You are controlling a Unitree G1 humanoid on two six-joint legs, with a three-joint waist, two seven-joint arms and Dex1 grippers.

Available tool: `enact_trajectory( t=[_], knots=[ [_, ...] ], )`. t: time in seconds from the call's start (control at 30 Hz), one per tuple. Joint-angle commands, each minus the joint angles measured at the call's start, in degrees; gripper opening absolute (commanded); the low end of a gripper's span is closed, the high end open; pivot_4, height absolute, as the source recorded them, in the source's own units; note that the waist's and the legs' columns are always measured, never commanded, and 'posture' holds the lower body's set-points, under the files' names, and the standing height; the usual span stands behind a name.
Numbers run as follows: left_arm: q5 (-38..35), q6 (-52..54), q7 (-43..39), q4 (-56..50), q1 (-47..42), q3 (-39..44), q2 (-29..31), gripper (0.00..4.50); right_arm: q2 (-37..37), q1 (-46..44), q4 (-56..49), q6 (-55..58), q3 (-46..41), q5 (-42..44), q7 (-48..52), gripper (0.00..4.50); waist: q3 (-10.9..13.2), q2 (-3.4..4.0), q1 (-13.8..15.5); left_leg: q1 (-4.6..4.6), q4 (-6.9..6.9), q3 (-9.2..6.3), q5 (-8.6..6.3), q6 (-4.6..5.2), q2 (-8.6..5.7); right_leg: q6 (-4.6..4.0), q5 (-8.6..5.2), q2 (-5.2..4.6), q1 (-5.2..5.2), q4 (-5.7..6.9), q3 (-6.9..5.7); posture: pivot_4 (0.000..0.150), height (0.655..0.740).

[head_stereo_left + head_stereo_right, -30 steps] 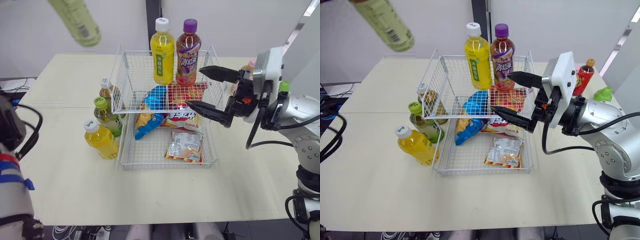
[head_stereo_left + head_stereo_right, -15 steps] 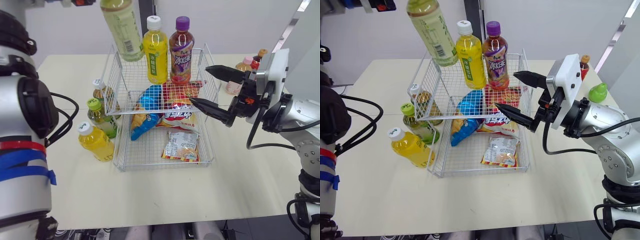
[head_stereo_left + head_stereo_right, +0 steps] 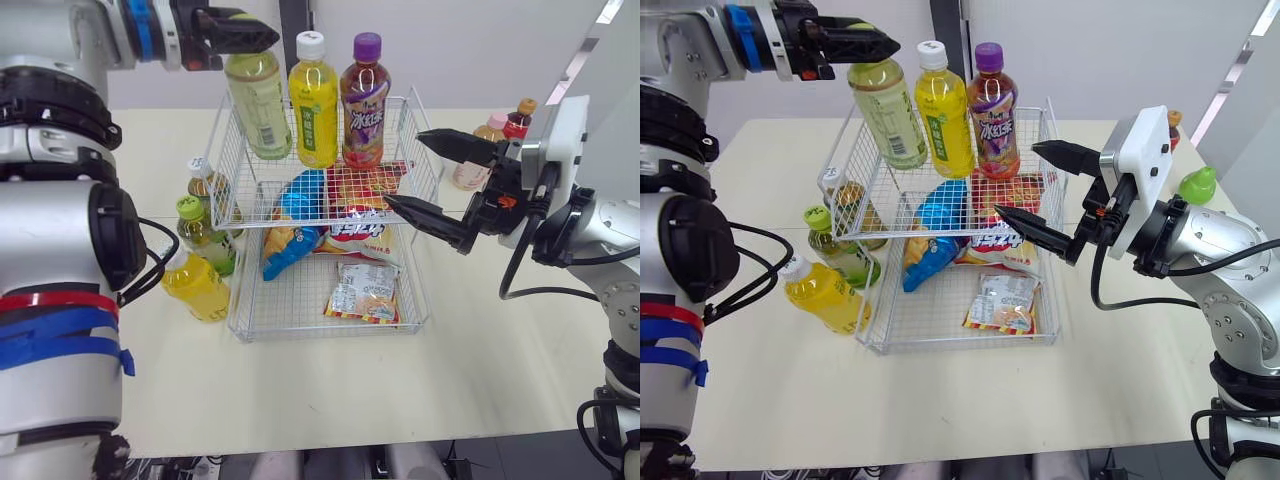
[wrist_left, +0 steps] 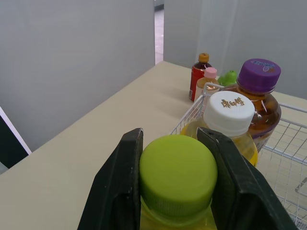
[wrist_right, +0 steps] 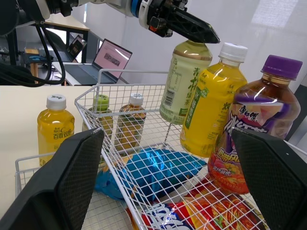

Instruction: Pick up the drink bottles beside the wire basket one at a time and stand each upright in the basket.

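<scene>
My left gripper (image 3: 250,38) is closed on the green cap of a pale green tea bottle (image 3: 258,105), one finger (image 4: 122,191) on each side of the cap. The bottle hangs nearly upright, slightly tilted, at the back left corner of the wire basket (image 3: 330,327). Its lower part is inside the basket walls. I cannot tell whether its base touches the basket floor.

Just beside it, along the back wall of the basket, stand a yellow bottle with a white cap (image 3: 313,100) and a dark bottle with a purple cap (image 3: 362,100), both upright.

The lower tier of the basket holds a blue snack bag (image 3: 295,225), a red and white packet (image 3: 352,228) and a small silver packet (image 3: 365,292).

Outside the basket, against its left wall, three bottles remain on the desk (image 3: 480,340):
- an orange drink with a white cap (image 3: 195,285);
- a bottle with a green cap (image 3: 205,235);
- a brown tea bottle with a white cap (image 3: 207,185).

My right gripper (image 3: 403,168) is spread wide and empty, above the right side of the basket.

Small bottles (image 3: 515,118) stand at the far right of the desk.
</scene>
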Motion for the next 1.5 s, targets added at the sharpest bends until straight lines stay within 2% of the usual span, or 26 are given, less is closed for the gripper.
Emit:
enact_trajectory(
  t=[0.03, 0.33, 0.4, 0.67, 0.9, 1.03, 1.17, 1.3, 1.37, 1.43, 1.5],
  knots=[
    [-0.3, -1.6, 0.0, -1.4, -0.8, 1.2, 0.1, 1.37, -0.8, -0.5, -1.6, -0.5, -1.9, 0.7, -0.4, 4.5, 0.0, 0.0, 0.0, 0.0, 0.0, 0.0, 0.0, 0.0, 0.0, 0.0, 0.0, 0.0, 0.0, 0.0, -0.01, 0.15, 0.74],
    [-0.3, -0.4, -0.2, -0.6, -0.4, 1.8, -0.1, 1.37, -1.3, -0.6, -1.5, -0.4, -1.9, 1.2, -0.6, 4.5, 0.0, 0.0, 0.0, 0.0, 0.02, 0.0, 0.0, 0.0, -0.02, 0.0, 0.0, -0.02, 0.01, 0.02, -0.01, 0.15, 0.74],
    [-0.1, -0.8, -1.0, -0.7, -0.2, 1.6, 0.0, 2.1, -1.4, -0.6, -1.4, -0.5, -1.9, 1.2, -0.6, 4.5, 0.0, 0.0, 0.0, 0.0, 0.01, 0.0, 0.0, 0.0, -0.02, 0.0, 0.0, -0.02, 0.01, 0.02, -0.01, 0.15, 0.74],
    [0.0, -0.5, -4.1, -2.0, -0.9, 1.7, 2.3, 4.49, -1.8, -0.4, -1.4, -0.6, -1.9, 1.3, -0.4, 4.5, 0.0, 0.0, -0.1, 0.0, 0.02, 0.01, 0.0, 0.0, -0.02, 0.0, 0.0, -0.01, 0.01, 0.02, 0.0, 0.15, 0.74],
    [-0.9, 3.2, -8.0, -6.7, -0.8, 2.0, 7.9, 4.49, -2.4, -0.4, -1.2, -0.9, -1.6, 1.1, 0.3, 4.5, 0.0, 0.0, -0.1, 0.01, 0.02, 0.0, 0.0, 0.0, 0.01, 0.0, 0.0, 0.01, 0.01, 0.03, -0.01, 0.15, 0.74],
    [-0.8, 4.2, -8.3, -12.3, 2.2, 2.7, 13.4, 4.49, -2.9, -0.7, -0.5, -1.6, -0.5, 0.0, 1.6, 4.5, 0.0, 0.02, -0.1, 0.01, 0.03, 0.0, 0.0, 0.0, 0.02, 0.0, 0.0, -0.02, 0.02, 0.02, 0.01, 0.15, 0.74],
    [-2.5, 7.3, -7.6, -22.4, 9.7, 5.8, 21.6, 4.49, -2.8, -1.7, 1.8, -4.2, 2.0, -3.3, 4.5, 4.5, 0.0, 0.04, -0.7, 0.09, 0.0, -0.02, 0.01, 0.0, 0.09, 0.0, 0.0, 0.03, 0.01, 0.08, 0.07, 0.15, 0.74],
    [-5.6, 13.9, -5.2, -35.7, 23.0, 12.0, 28.8, 4.49, -1.4, -3.4, 4.7, -7.9, 5.2, -5.7, 9.0, 4.5, 0.0, 0.04, -1.1, 0.09, 0.01, -0.07, 0.01, -0.01, 0.2, -0.01, 0.0, 0.09, 0.0, 0.07, 0.07, 0.15, 0.74],
    [-7.8, 18.9, -3.0, -41.3, 28.7, 15.5, 30.5, 4.49, -0.7, -4.1, 5.9, -9.4, 6.3, -6.4, 11.0, 4.5, 0.0, 0.04, -1.2, 0.09, 0.03, -0.13, 0.01, -0.02, 0.2, -0.01, 0.0, 0.09, 0.01, 0.1, 0.08, 0.15, 0.74],
    [-10.7, 25.1, -5.1, -52.1, 41.5, 22.4, 33.2, 4.49, 0.3, -5.1, 7.2, -9.7, 8.3, -5.4, 14.7, 4.5, 0.0, 0.06, -1.2, 0.09, 0.04, -0.18, 0.03, -0.04, 0.2, -0.01, 0.0, 0.09, 0.03, 0.06, 0.05, 0.15, 0.74],
    [-12.1, 29.7, -8.6, -62.8, 56.9, 31.8, 35.1, 4.49, -3.6, -2.9, 7.6, -9.4, 3.4, -0.6, 22.3, 4.5, -0.1, 0.09, -1.1, 0.14, 0.01, -0.2, 0.02, -0.04, 0.2, -0.02, 0.01, 0.08, 0.06, 0.06, 0.15, 0.15, 0.74]
  ],
)
